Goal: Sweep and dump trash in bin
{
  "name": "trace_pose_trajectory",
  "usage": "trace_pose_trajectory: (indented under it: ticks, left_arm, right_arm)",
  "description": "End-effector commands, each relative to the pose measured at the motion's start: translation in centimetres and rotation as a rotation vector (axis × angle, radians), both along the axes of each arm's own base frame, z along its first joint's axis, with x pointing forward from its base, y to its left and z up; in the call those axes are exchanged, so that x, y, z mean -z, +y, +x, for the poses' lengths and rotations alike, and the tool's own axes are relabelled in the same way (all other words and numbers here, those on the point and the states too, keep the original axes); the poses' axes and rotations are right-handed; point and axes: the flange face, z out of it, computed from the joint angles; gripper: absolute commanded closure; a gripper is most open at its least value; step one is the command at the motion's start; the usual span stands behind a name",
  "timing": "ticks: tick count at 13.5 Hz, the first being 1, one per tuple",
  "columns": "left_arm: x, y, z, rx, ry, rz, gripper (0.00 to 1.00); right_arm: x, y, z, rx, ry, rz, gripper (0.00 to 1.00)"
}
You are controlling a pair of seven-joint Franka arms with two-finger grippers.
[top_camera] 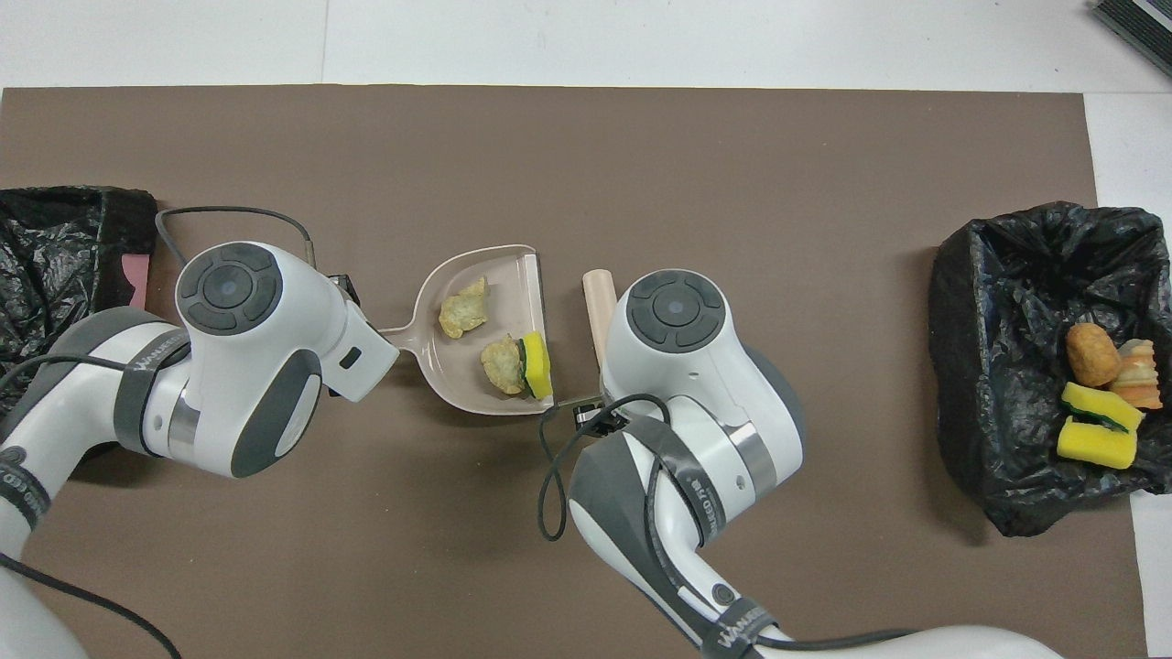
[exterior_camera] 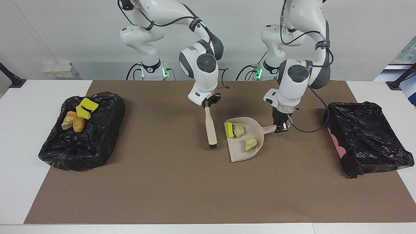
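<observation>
White walls back a white counter point(exterior_camera: 19, 136) covered by a brown mat point(exterior_camera: 182, 188). Two black-plastic-lined bins lie on it. The bin at the right arm's end point(exterior_camera: 97, 136) holds four pieces of trash point(exterior_camera: 78, 115): two yellow sponge blocks and tan-orange bread-like chunks. The bin at the left arm's end point(exterior_camera: 367, 139) shows no scraps. Between them, near mid-mat, the beige plastic dustpan point(exterior_camera: 256, 148) carries the remaining three scraps: a yellow-green sponge piece point(exterior_camera: 229, 130) at its open lip and two pale tan chunks point(exterior_camera: 250, 143) further in.

The left claw point(exterior_camera: 281, 125) is closed on the dustpan's handle. The right claw point(exterior_camera: 208, 103) is closed on the handle of the beige brush with black bristles point(exterior_camera: 210, 126), which hangs just beside the dustpan's open lip, toward the right arm's end, apart from it, bristle end down.

No loose scraps are visible on the mat, so sweeping appears complete. Judged from this layout, roughly half the trash is binned; what is left is carrying the loaded dustpan to a bin and tipping it out.
</observation>
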Motion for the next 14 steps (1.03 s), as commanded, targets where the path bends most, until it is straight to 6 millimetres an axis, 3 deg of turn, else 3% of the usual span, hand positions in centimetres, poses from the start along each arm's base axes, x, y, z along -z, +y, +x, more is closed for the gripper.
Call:
trace_pose_trajectory:
  ticks: [1, 4, 6, 8, 11, 14]
  left_arm:
    - [-1.8, 3.5, 0.0, 0.002, 0.010, -0.063, 1.00]
    - [-3.4, 7.5, 0.2, 0.005, 0.005, -0.110, 1.00]
    - [-4.5, 11.7, 0.2, -0.005, -0.001, -0.148, 1.00]
    - [-5.9, 16.9, 0.3, -0.018, -0.004, -0.185, 1.00]
    - [-8.0, 24.4, 0.1, -0.063, -0.031, -0.261, 1.00]
    - [-9.0, 32.4, -1.6, -0.143, -0.079, -0.316, 1.00]
  right_arm:
    - [0.4, 3.4, -4.8, 0.043, -0.019, -0.029, 1.00]
    - [-0.6, 6.3, -9.6, 0.015, -0.029, -0.031, 1.00]
    - [-0.6, 7.2, -12.2, 0.044, -0.020, -0.021, 1.00]
    - [0.5, 8.2, -14.9, 0.065, -0.033, -0.027, 1.00]
    - [2.5, 8.3, -16.7, 0.059, -0.032, -0.039, 1.00]
    - [2.4, 8.5, -17.0, 0.059, -0.026, -0.047, 0.98]
